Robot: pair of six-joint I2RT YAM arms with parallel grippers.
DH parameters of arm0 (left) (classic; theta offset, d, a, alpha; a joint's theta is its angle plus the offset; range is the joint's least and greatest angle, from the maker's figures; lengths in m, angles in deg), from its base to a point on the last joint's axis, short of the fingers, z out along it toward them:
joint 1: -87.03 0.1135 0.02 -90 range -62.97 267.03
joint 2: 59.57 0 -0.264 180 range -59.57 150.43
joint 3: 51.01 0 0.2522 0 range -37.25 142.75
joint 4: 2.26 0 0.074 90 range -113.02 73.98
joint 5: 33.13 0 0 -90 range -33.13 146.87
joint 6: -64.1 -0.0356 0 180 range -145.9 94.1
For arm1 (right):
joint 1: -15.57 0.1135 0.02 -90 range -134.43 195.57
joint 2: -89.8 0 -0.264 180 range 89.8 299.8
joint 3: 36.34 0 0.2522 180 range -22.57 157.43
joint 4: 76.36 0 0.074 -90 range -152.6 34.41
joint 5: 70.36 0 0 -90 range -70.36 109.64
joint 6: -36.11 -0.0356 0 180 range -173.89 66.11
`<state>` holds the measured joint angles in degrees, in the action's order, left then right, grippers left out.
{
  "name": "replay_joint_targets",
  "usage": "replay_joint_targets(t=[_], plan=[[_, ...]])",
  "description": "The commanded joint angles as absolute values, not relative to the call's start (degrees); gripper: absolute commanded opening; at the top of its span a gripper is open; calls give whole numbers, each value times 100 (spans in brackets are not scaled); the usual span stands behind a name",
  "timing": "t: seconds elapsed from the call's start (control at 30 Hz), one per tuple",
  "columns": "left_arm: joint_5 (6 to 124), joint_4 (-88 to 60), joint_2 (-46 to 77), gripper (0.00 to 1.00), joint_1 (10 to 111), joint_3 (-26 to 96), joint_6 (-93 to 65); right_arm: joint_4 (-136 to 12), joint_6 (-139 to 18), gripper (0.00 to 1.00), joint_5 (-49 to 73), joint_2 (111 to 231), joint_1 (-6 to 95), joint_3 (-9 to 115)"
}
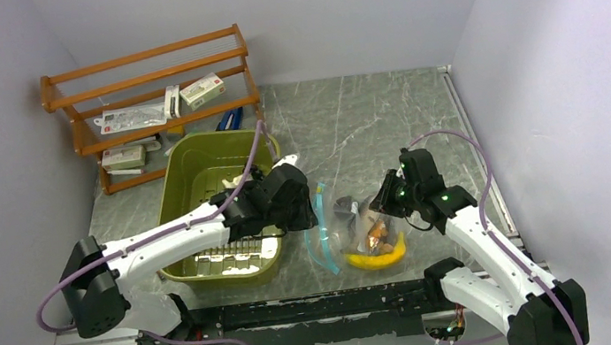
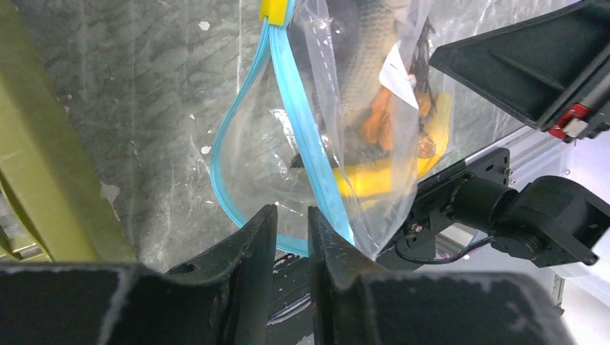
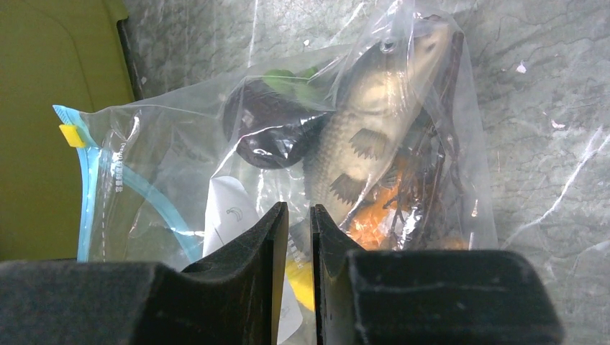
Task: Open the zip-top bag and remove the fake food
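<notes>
The zip-top bag lies between my two grippers on the grey table. Its light blue zip strip gapes in a loop, with a yellow slider at one end. Inside are the fake food: a grey fish, a dark purple eggplant, orange bits and a yellow banana. My left gripper is at the bag's mouth edge, jaws nearly together above the film. My right gripper is slightly open above the bag, over a white label.
An olive green bin stands just left of the bag, under my left arm. A wooden rack with packets is at the back left. A black rail runs along the table's near edge.
</notes>
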<state>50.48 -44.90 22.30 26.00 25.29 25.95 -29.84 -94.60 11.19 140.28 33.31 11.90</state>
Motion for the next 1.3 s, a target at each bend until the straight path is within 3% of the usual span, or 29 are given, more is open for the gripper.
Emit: replay_joint_targets(t=[0.0, 0.17, 0.4, 0.63, 0.8, 0.97, 1.1, 1.27], plan=[[4953, -4660, 2037, 30, 2560, 2701, 2650, -3138, -9491, 18, 1050, 14009, 3345, 1115], [5448, -4372, 2219, 14, 2551, 2461, 2697, -3183, -9485, 18, 1038, 14055, 3341, 1113], [5498, -4410, 2569, 9, 2510, 2542, 2726, -3074, -9359, 19, 1144, 14131, 3342, 1281], [5990, -3742, 3035, 19, 2502, 2672, 2628, -3314, -9355, 19, 1128, 14197, 3341, 1277], [6066, -3533, 3729, 38, 2507, 3218, 2452, -3338, -8845, 14, 1091, 14633, 3343, 1689], [5837, -3568, 4229, 39, 2507, 3573, 2462, -3404, -8517, 14, 1068, 15316, 3347, 2075], [5702, -3152, 4204, 47, 2535, 3223, 2669, -3706, -8433, 14, 817, 15709, 3344, 2122], [5799, -2964, 4260, 46, 2586, 2907, 2802, -3960, -8279, 14, 320, 16332, 3351, 2089]])
